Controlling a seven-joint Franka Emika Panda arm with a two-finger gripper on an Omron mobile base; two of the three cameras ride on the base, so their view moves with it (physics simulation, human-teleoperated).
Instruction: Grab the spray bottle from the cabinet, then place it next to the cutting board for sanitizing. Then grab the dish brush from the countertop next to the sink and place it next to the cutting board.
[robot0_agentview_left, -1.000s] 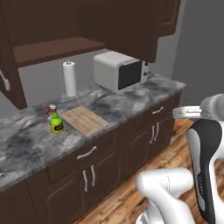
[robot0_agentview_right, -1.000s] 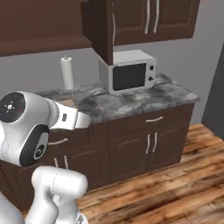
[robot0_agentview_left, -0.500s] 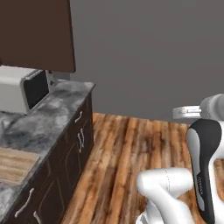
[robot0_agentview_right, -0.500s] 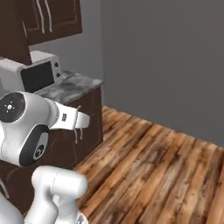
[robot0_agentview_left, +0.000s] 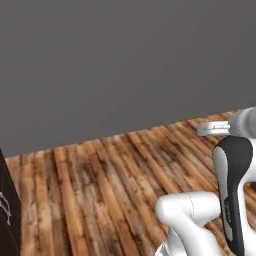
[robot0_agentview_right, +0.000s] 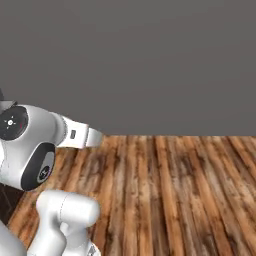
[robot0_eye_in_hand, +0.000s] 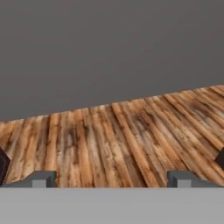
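Grey wall (robot0_agentview_left: 125, 65) and plank floor (robot0_agentview_right: 175, 190) ahead of me. Gripper (robot0_eye_in_hand: 113, 178) spread wide with nothing between its tips, floor beyond from 9 to 3 o'clock. Dark cabinet (robot0_agentview_left: 7, 210) edge at 8 o'clock in my left base view. I can't tell where the bottle or brush sit.

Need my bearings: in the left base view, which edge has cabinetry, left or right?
The left edge: a dark cabinet front with a pale handle stands there; the right holds the arm.
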